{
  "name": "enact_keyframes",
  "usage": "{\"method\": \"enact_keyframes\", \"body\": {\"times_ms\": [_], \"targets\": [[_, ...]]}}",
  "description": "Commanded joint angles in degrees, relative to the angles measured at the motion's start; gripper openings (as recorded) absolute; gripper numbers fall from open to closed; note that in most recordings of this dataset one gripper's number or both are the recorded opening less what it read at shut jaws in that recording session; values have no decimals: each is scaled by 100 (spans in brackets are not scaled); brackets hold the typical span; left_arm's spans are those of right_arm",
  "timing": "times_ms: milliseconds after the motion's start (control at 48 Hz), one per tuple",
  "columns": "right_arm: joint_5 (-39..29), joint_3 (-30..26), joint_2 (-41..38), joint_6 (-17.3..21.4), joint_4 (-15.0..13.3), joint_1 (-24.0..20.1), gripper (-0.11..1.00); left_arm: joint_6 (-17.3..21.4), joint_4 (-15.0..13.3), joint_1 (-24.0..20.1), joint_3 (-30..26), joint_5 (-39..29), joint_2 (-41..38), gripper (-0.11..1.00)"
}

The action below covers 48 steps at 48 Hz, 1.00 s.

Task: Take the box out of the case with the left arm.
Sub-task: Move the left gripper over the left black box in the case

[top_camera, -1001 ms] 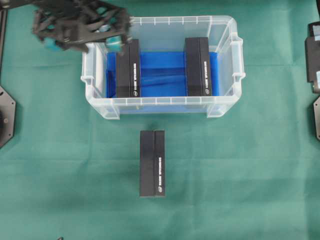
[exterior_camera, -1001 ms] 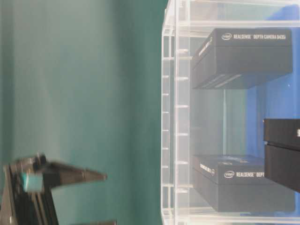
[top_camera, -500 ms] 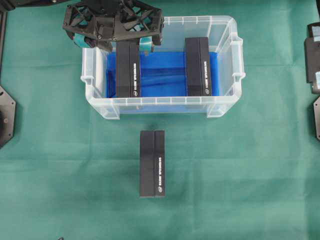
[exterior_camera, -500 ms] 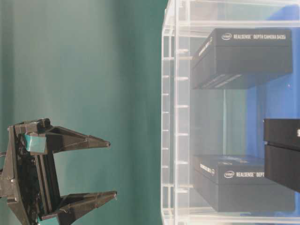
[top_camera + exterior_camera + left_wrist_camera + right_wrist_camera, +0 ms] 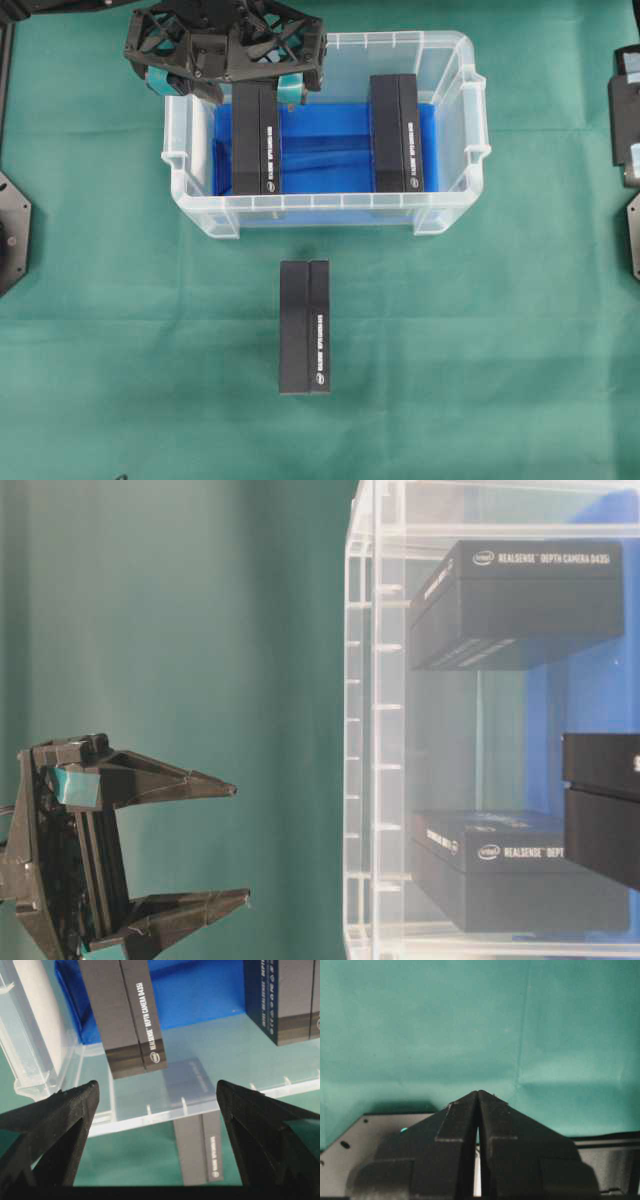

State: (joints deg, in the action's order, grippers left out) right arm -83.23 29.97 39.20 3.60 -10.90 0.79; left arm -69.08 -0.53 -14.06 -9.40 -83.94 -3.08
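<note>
The left gripper [image 5: 237, 85] is held wide open and empty above the far rim of the case [image 5: 475, 110], its teal pads [image 5: 291, 87] spread to either side of the far end of the left-hand box [image 5: 256, 138]. Nothing is gripped yet. In the left wrist view both black fingers [image 5: 55, 1125] are seen flanking that box, which lies on the blue lining [image 5: 325, 130] close to the left wall of the case. A second box [image 5: 397, 132] lies well apart from it, near the right wall, and a third box [image 5: 304, 327] lies on the cloth outside, just in front of the case.

The step in hand is judged to be the descent onto the left-hand box. For a sound grip, the gripper is best lowered straight down with the box centred between the fingers, so that the long sides are met squarely by the pads. Care is called for on the side nearer the case wall, where little room is left for a finger; the rim could be struck or the case dragged if the line is not kept. The jaws are best closed only once the pads are well below the box's top edge, since the smooth card may slip from a shallow hold.

The right gripper [image 5: 478, 1102] is seen pressed shut, holding nothing, parked over bare cloth.

The table is covered by a green cloth [image 5: 500, 350], faintly creased. Of the room nothing more is shown
</note>
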Motion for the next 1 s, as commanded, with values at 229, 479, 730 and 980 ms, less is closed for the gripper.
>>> {"method": "enact_keyframes", "body": {"times_ms": [229,479,730,980], "targets": [[26,-53,0,-9,-9,0,0,9,9,18,-44,0,123,96],[26,-53,0,-9,-9,0,0,9,18,44,-9,9,132,96],[26,-53,9,-9,-9,9,0,0,18,62,26,26,132,96],[26,-53,9,-9,-9,0,0,-9,26,114,141,44,132,96]]}}
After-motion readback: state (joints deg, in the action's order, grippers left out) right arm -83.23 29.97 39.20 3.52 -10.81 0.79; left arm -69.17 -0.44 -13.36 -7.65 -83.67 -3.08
